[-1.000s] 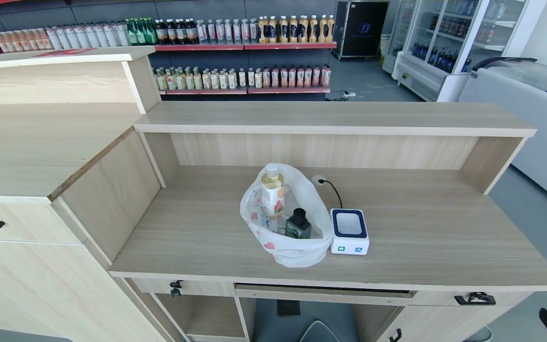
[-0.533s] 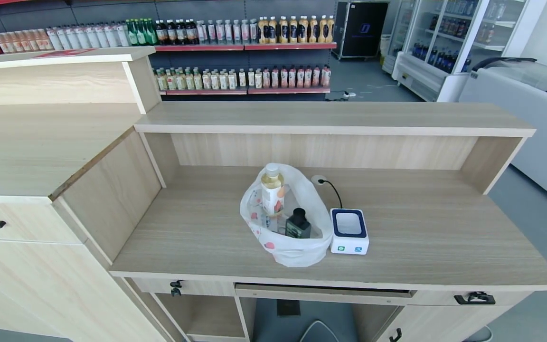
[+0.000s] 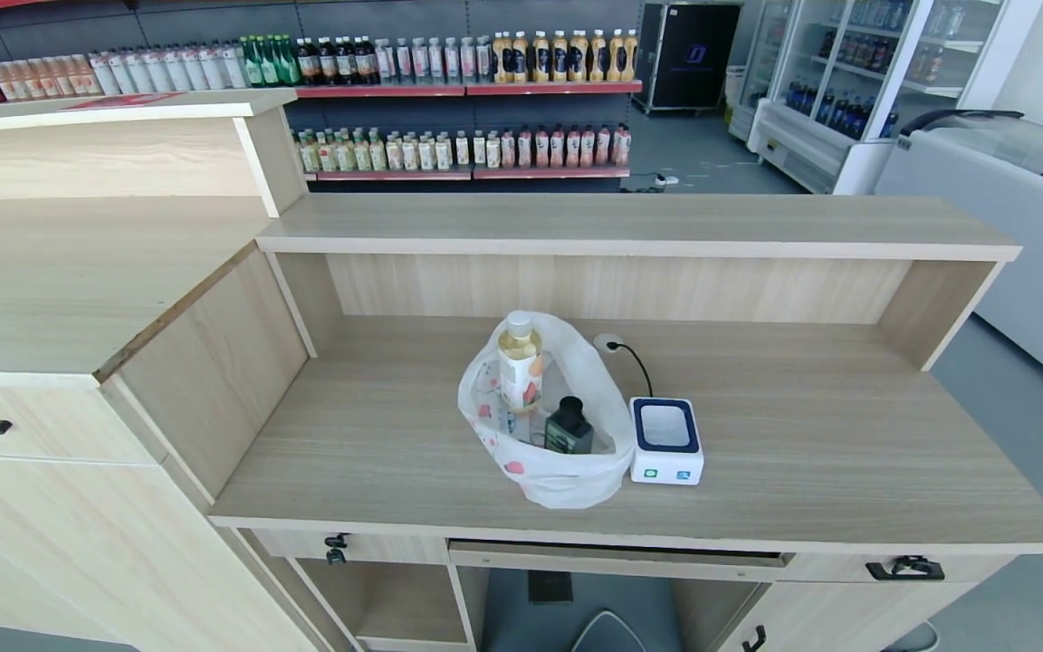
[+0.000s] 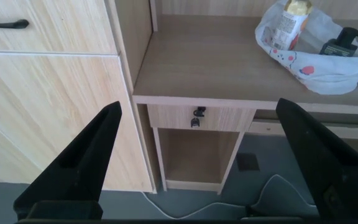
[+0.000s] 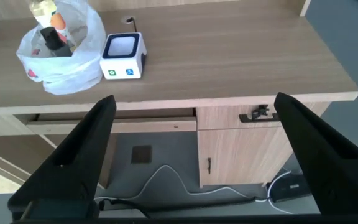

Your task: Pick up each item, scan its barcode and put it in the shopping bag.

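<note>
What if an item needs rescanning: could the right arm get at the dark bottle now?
Probably yes. The dark bottle stands uncovered in the open bag, on the scanner side. The right gripper, jaws open, hangs before the counter; it is already higher than the edge.

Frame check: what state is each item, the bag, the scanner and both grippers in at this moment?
shopping bag: open, standing on the counter
tall bottle: upright inside the bag, capped
dark bottle: upright inside the bag, capped
scanner: flat on the counter beside the bag
left gripper: open, empty
right gripper: open, empty
</note>
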